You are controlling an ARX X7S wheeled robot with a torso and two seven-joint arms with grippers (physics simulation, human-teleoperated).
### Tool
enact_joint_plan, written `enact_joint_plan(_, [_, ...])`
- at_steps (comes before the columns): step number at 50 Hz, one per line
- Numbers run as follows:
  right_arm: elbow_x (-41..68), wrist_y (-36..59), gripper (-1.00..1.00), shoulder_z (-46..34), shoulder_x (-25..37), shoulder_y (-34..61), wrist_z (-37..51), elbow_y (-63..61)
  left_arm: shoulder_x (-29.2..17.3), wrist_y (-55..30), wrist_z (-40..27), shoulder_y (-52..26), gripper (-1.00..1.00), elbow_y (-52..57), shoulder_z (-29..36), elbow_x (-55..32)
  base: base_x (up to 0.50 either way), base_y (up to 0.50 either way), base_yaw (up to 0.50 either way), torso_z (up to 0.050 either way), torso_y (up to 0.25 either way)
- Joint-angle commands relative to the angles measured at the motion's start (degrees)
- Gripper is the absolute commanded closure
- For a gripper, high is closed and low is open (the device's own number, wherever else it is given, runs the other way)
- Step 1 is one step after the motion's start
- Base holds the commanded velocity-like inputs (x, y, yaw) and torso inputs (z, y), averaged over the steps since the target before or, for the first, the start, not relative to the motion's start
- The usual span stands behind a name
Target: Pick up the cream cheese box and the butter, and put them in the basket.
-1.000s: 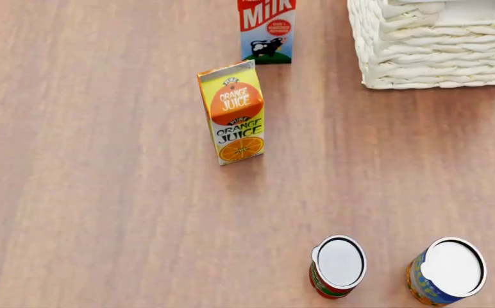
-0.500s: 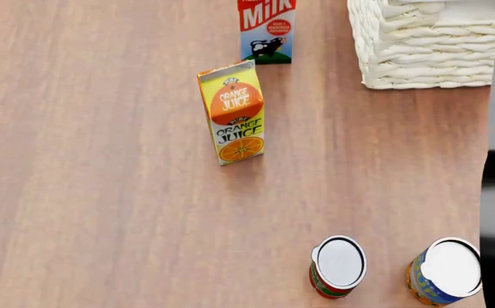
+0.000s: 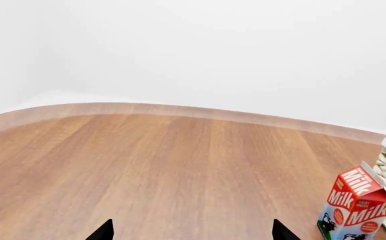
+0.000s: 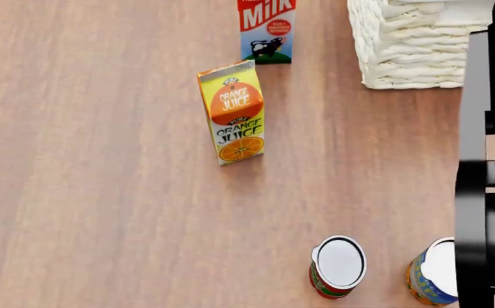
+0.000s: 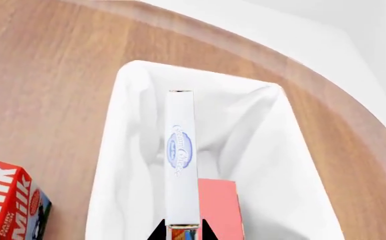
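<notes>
In the right wrist view my right gripper (image 5: 181, 233) is shut on the cream cheese box (image 5: 181, 150), a narrow white box with a blue oval logo. It is held over the open basket (image 5: 113, 165), above its white liner. A red box face, the butter (image 5: 218, 210), lies inside the basket beside the held box. In the head view only the black right arm (image 4: 487, 192) shows, crossing the wicker basket (image 4: 401, 45) at the top right. My left gripper (image 3: 193, 234) is open and empty over bare wood.
An orange juice carton (image 4: 232, 112) stands mid-table and a milk carton (image 4: 267, 29) behind it, left of the basket; the milk carton also shows in the left wrist view (image 3: 354, 206). Two cans (image 4: 339, 264) (image 4: 431, 273) stand at the front right.
The black right arm has come into the head view from the right edge and moved left. It now covers the basket's right part and part of the blue can.
</notes>
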Motion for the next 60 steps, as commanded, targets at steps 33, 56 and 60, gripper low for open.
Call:
enact_joint_plan(33, [-3.7,-1.5,1.0,3.1,0.0,-3.5,-0.2,-0.1,-0.2,0.5,0.1,0.6,-1.0,0.0,-0.5,-0.1,0.0,0.0,0.0,0.0,0.001])
enact_joint_plan(56, [-3.7,-1.7,-1.0,4.7,0.4,-4.5,1.3,-0.1,-0.4,0.7,-0.2,0.4,-1.0,0.0,-0.1,0.1,0.0,0.0,0.0,0.0,0.0])
enact_joint_plan(60, [-3.7,-1.6,-1.0,4.7,0.4,-4.3,1.1,-0.2,-0.4,0.7,-0.1,0.5,-1.0,0.0,0.0,0.1,0.0,0.0,0.0,0.0,0.0])
